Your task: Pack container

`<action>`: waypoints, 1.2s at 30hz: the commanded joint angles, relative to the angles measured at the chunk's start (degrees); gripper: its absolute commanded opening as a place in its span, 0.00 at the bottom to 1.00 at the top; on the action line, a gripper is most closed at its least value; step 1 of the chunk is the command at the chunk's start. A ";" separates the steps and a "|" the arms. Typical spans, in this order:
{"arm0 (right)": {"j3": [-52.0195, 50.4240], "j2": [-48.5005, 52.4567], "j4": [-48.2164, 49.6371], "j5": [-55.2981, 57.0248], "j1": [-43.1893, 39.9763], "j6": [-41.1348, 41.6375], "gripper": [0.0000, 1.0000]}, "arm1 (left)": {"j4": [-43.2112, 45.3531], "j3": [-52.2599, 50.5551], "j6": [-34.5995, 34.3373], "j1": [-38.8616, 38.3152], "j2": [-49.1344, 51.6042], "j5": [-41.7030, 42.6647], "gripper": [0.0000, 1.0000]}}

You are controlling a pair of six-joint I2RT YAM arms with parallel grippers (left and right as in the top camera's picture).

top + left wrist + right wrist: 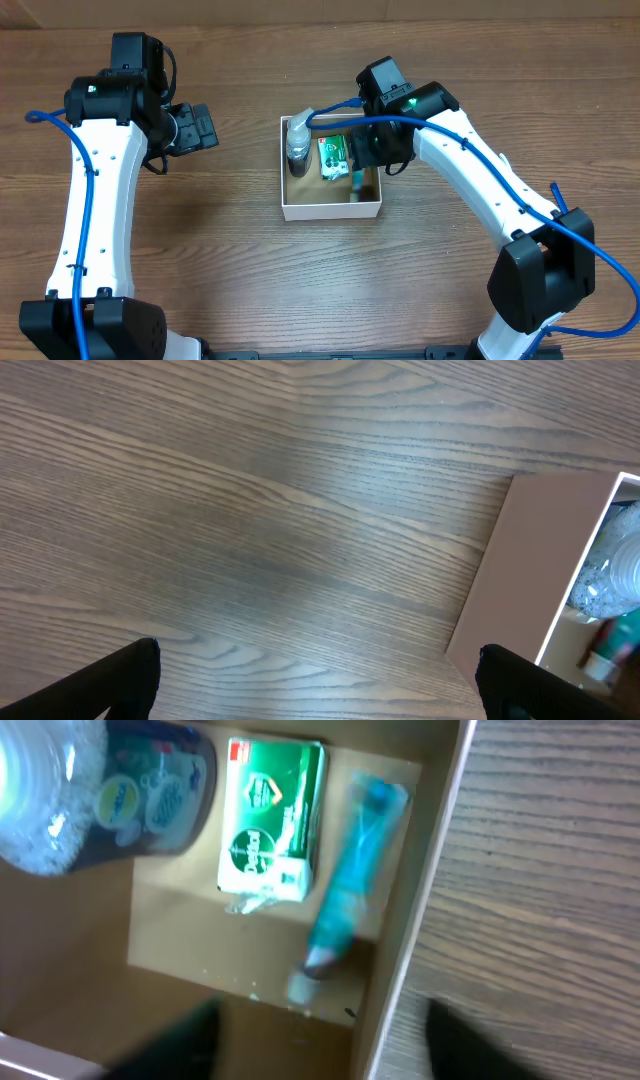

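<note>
Container (330, 210) of white-walled cardboard with a brown floor sits near the middle of the wooden bench (450, 60), square to its edges. Three things are inside. A clear bottle (298, 148) with a dark label is against the left wall, at the far end. A green packet (334, 155) lies flat just right of the bottle. A slim teal tube (356, 180) is dropping in along the right wall, close beside the packet.

In the right wrist view the bottle (100, 790) fills the upper left corner, the green packet (270, 820) sits beside it, and the teal tube (355, 870) runs slightly slanted next to the container's right rim (420, 900), with bare bench (540, 920) beyond.

The right hand (372, 150) hangs over the far right part of the container. Its fingers show as two dark blurs at the lower edge of its own view, set apart: one is over the box floor, the other over the bench outside the right wall (320, 1045).

The left hand (200, 127) is well apart from the container, to its left, above bare bench (250, 510). Its fingers are spread wide at the lower corners of the left wrist view (320, 690), and the container's outer wall (520, 560) shows at the right edge there.
</note>
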 commanded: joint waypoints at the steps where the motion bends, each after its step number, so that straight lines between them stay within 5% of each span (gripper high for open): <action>1: 0.50 -1.99 -0.90 0.24 0.15 0.00 0.71 | 0.28 -0.61 1.29 -0.15 0.04 0.68 1.00; 5: 1.51 -11.61 -0.31 8.07 -2.36 2.01 0.72 | 0.13 -0.61 1.29 -0.15 0.04 0.66 1.00; 7: 1.70 -20.87 1.73 13.64 -10.58 1.79 0.91 | 0.13 -0.61 1.29 -0.15 0.04 0.66 1.00; 9: 1.70 -23.17 1.22 11.87 -20.65 -1.99 0.95 | 0.11 -0.61 1.29 -0.15 0.04 0.68 1.00; 17: -5.29 -11.74 -1.70 -0.37 -42.80 -13.64 0.96 | 0.15 -0.61 1.29 -0.15 0.04 0.68 1.00; 30: -24.20 -2.10 13.55 0.28 -44.87 -15.52 0.96 | 0.11 -0.61 1.31 -0.15 0.04 0.66 1.00; 36: -24.61 2.47 15.72 0.26 -46.49 -16.59 0.96 | -0.11 -0.61 1.31 -0.15 0.04 0.66 1.00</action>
